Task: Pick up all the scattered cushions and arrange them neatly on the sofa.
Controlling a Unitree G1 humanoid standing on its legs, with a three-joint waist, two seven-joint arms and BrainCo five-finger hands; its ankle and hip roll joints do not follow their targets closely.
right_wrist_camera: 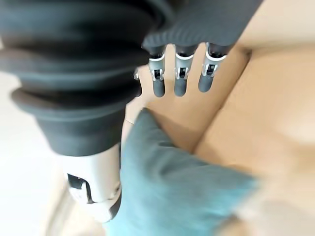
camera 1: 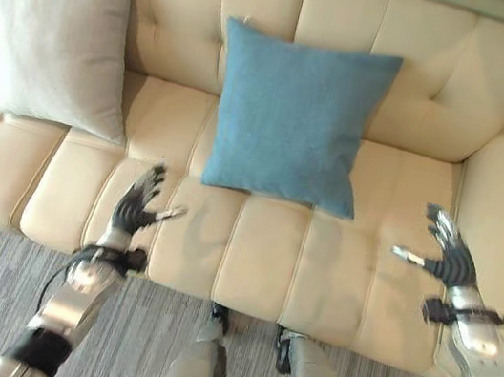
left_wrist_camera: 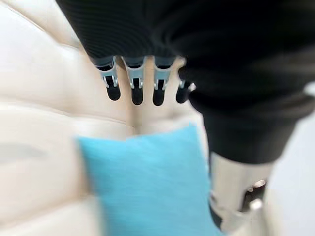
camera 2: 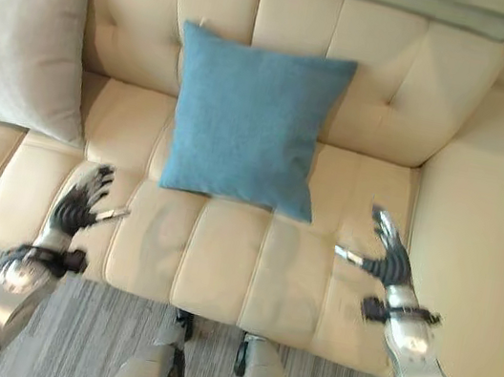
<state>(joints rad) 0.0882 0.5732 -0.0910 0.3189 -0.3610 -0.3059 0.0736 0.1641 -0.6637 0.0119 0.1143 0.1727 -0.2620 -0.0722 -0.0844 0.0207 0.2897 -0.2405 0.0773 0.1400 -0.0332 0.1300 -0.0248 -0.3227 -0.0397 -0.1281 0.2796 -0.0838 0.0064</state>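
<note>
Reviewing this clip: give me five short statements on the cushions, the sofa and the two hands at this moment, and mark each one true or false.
1. The blue cushion stands upright against the backrest of the sofa. True.
2. The left hand grips the blue cushion. False: it hovers open over the seat's front, apart from the cushion.
3. A pale grey cushion leans on the backrest to the blue one's left. True.
4. The right hand is shut on a cushion. False: its fingers are spread and it holds nothing.
5. The two cushions overlap. False: bare cream upholstery shows between them.
</note>
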